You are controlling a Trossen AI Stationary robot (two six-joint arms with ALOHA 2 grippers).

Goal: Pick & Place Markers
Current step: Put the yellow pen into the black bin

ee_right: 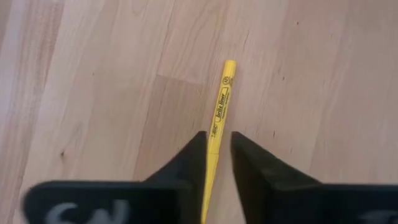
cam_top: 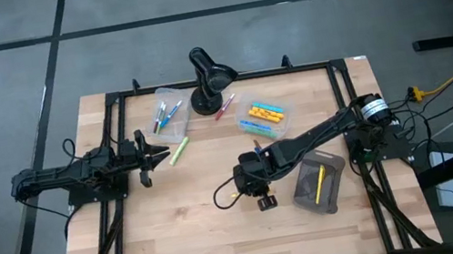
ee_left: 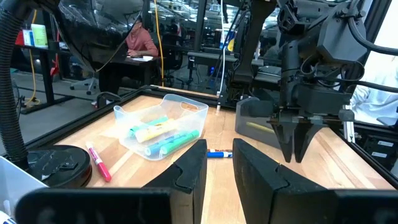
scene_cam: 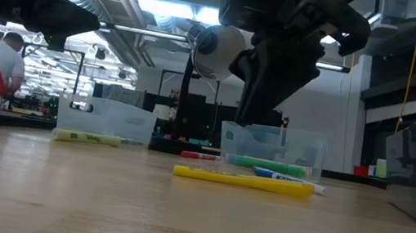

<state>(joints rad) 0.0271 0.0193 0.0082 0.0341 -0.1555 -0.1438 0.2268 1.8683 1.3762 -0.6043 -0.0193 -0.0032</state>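
Jaws of the right gripper stand narrowly parted astride a yellow marker lying on the desk, seemingly not yet clamped; left gripper slightly open, empty.

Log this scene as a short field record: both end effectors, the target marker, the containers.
left end effector: open, waiting at left of table, beside yellow-green marker
right end effector: open, above yellow marker, one finger either side
yellow marker: lying flat on table
clear bins: two, both holding markers
grey pouch: holds second yellow marker
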